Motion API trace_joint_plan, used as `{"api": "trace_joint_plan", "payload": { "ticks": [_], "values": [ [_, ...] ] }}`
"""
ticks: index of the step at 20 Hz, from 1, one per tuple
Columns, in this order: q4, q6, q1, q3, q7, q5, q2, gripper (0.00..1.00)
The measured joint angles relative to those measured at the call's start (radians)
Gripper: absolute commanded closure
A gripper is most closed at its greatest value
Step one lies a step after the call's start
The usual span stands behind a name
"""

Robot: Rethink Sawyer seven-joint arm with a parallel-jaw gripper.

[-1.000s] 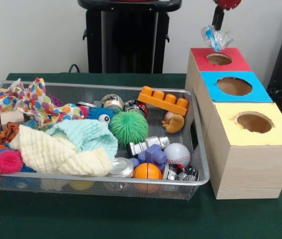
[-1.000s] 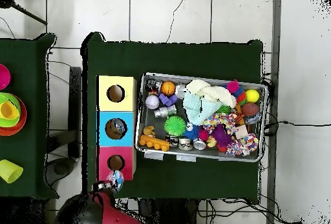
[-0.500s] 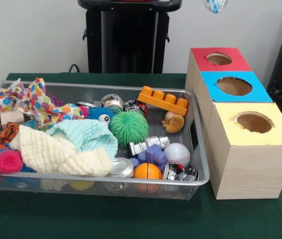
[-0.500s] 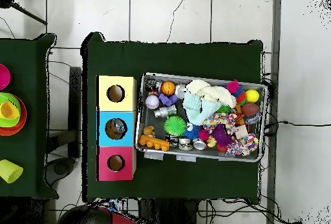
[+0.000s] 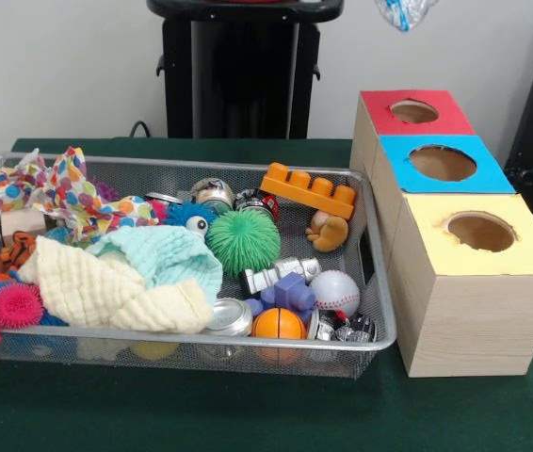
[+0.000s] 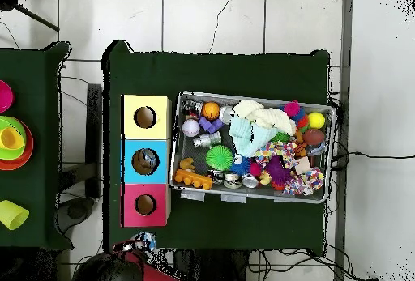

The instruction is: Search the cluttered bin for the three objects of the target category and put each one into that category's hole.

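A crushed clear plastic bottle [image 5: 404, 10] with blue label print hangs in the air at the top edge of the front view, high above and behind the red box [image 5: 414, 111]. In the overhead view the bottle [image 6: 145, 240] sits at the tip of my red arm, off the table's edge below the red box [image 6: 145, 205]. My gripper [image 6: 138, 244] is shut on it; the front view does not show the gripper. The silver wire-mesh bin [image 5: 106, 331] is full of clutter, and no other crushed bottle shows in it.
A blue box [image 5: 443, 162] and a yellow box [image 5: 480, 231] stand in a row with the red one, to the right of the bin. The bin holds cloths, metal cans, balls, a baseball [image 5: 335, 291] and an orange brick [image 5: 309, 189]. Something lies inside the blue box's hole [image 6: 145, 161].
The bottle has risen from just above the red box's hole to the top edge of the front view. The arm has drawn back toward the robot's base.
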Motion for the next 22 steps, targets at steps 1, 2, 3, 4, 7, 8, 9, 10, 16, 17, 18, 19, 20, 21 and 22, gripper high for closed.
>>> {"api": "trace_joint_plan", "payload": {
  "ticks": [1, 2, 3, 4, 7, 8, 9, 10, 16, 17, 18, 19, 20, 21, 22],
  "values": [
    [0.001, -0.014, 0.000, 0.000, 0.000, 0.003, 0.001, 1.00],
    [0.001, -0.030, 0.000, 0.000, 0.000, 0.005, 0.002, 1.00],
    [0.001, -0.052, 0.000, 0.000, 0.000, 0.009, 0.006, 1.00],
    [0.001, -0.061, 0.000, 0.000, 0.000, 0.010, 0.008, 1.00],
    [0.001, -0.081, 0.000, 0.000, 0.000, 0.021, 0.019, 1.00],
    [0.000, -0.085, -0.001, 0.001, 0.000, 0.024, 0.023, 1.00],
    [-0.001, -0.091, -0.003, 0.002, 0.000, 0.029, 0.031, 1.00],
    [-0.002, -0.098, -0.005, 0.002, 0.000, 0.031, 0.038, 1.00],
    [-0.017, -0.139, -0.030, 0.009, 0.000, 0.048, 0.091, 1.00],
    [-0.021, -0.149, -0.036, 0.013, 0.000, 0.054, 0.101, 1.00],
    [-0.023, -0.153, -0.039, 0.015, 0.000, 0.058, 0.107, 1.00],
    [-0.029, -0.164, -0.045, 0.020, 0.000, 0.069, 0.118, 1.00],
    [-0.032, -0.168, -0.048, 0.023, 0.000, 0.075, 0.123, 1.00],
    [-0.037, -0.176, -0.052, 0.027, 0.000, 0.083, 0.132, 1.00],
    [-0.043, -0.185, -0.056, 0.032, 0.000, 0.091, 0.140, 1.00]
  ]
}}
